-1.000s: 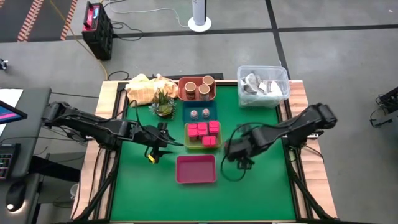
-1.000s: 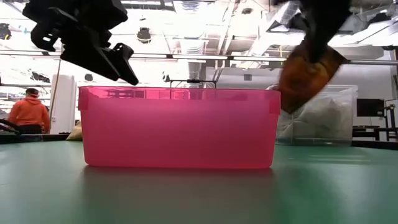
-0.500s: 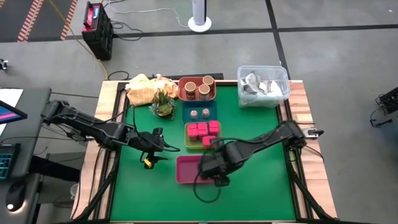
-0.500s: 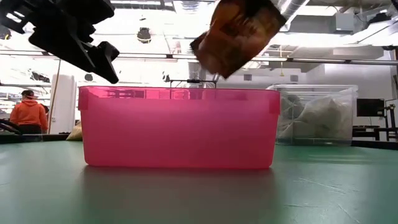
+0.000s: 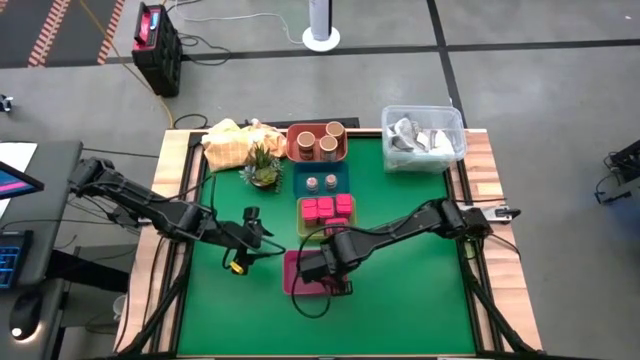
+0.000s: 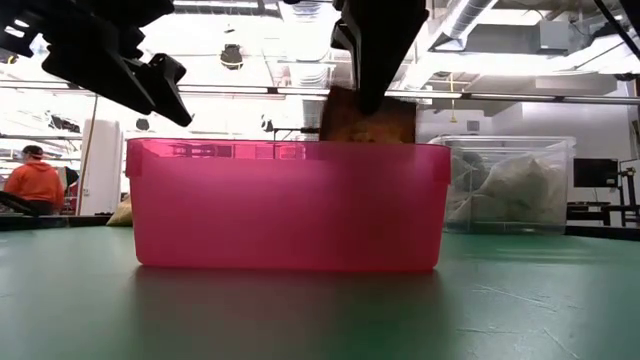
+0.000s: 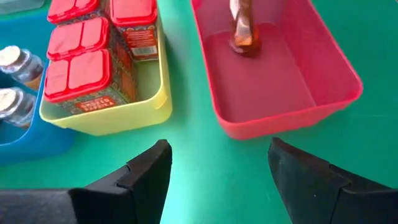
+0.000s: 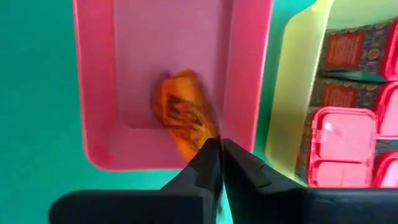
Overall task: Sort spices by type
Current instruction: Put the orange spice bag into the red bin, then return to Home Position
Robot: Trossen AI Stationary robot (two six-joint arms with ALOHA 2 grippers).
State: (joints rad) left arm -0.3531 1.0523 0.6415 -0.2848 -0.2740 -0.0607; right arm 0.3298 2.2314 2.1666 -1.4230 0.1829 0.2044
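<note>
From above, the right gripper is reaching over the pink tray at the near middle of the green table, its arm covering most of that tray, while the left gripper is hanging just left of the tray with its fingers parted and holding nothing. Behind the pink tray, the pink-red cube packets are sitting in the yellow-green tray, the tiny pale-topped jars in the blue tray and the tan-lidded jars in the orange tray; a clear tub is standing at the far right corner and a small plant at the far left. At table height, the pink tray wall is blocking the tray's floor, and an orange-brown packet is showing above the rim under the right gripper's closed fingers; a person in orange is standing in the room beyond. The left wrist camera is showing what the wall hides: the packet hanging upright, its lower end at the tray floor. The right wrist camera is showing the fingers pinched on the packet's edge inside the tray
</note>
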